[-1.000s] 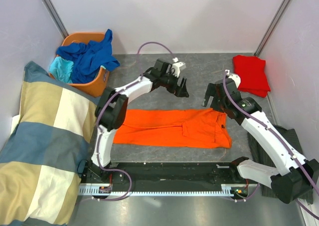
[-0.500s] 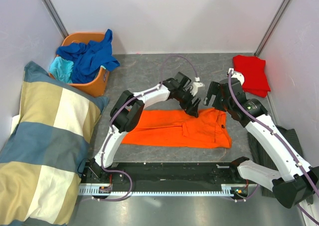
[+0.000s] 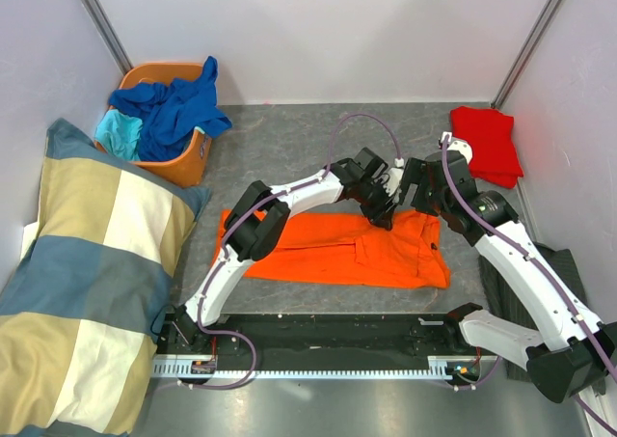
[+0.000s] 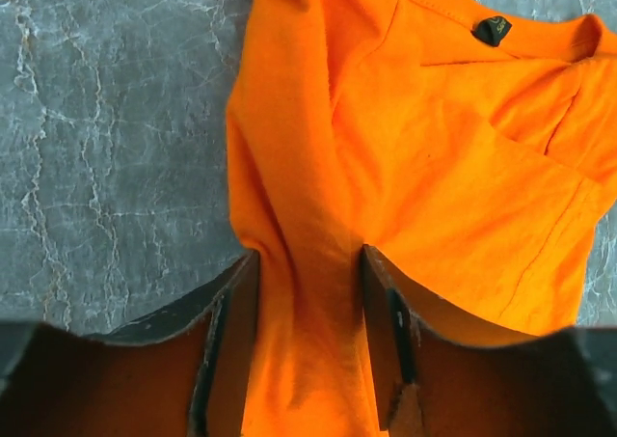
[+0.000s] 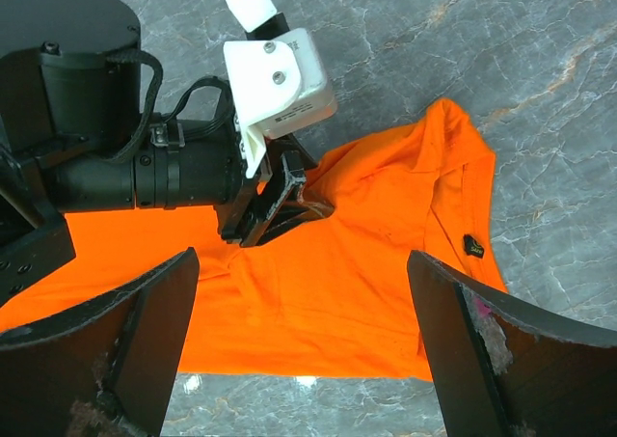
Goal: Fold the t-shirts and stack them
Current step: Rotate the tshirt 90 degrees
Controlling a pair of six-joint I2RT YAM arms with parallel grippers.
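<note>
The orange t-shirt (image 3: 337, 254) looked limp and light, best taken by an edge fold. The left gripper (image 4: 308, 259) pinched one; the right gripper (image 5: 301, 263) stood wide.

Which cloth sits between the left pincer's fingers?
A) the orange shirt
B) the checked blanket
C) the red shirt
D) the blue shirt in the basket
A: the left pincer has a ridge of the orange t-shirt bunched between its two fingers.

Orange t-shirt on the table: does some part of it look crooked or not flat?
Yes. The orange t-shirt lies mostly flat, but near its collar end the far edge is bunched into a raised ridge between the fingers of the left hand, so it is wrinkled there.
</note>
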